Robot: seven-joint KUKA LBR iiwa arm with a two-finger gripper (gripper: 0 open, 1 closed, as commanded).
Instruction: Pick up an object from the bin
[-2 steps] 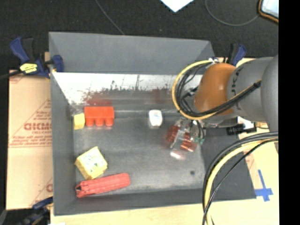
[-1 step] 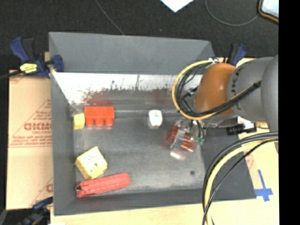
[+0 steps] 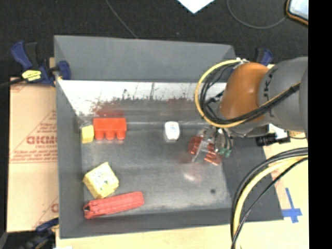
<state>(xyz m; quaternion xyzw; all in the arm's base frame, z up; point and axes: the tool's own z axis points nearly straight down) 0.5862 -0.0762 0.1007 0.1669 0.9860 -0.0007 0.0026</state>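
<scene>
Top-down view, a bit from one side, of a grey metal bin [image 3: 140, 61]; the robot arm [image 3: 282, 95] comes in from the right.

Nearest us, in the bin's front-left corner, a long red ridged piece [image 3: 114, 204] lies approx. along the front wall; just behind it sits a yellow block [image 3: 101, 180] w/ a paler top face, turned at an angle; we can't tell if the two touch.

At mid-depth on the right, the gripper [image 3: 208, 150] is low over the bin floor, close to the right wall; we can't tell whether it's open or closed. Right at it we see small reddish see-through pieces [image 3: 196, 147]; we can't tell if they're a loose thing or part of the gripper, so we don't call anything held.

Slightly further back and to the gripper's left, a small white block [image 3: 171, 130] stands alone; it's near the gripper but not touching, and it's the closest distinct thing to it. Further left at approx. the same depth, an orange-red brick [image 3: 110, 128] w/ rounded bumps on its front edge; a small yellow cube [image 3: 87, 134] sits against its left end.

Above the gripper, the arm's orange cover [image 3: 243, 95], w/ yellow-and-black cables [image 3: 199, 95] looped round it; furthest off, the bin's back wall, scuffed w/ dark marks.
</scene>
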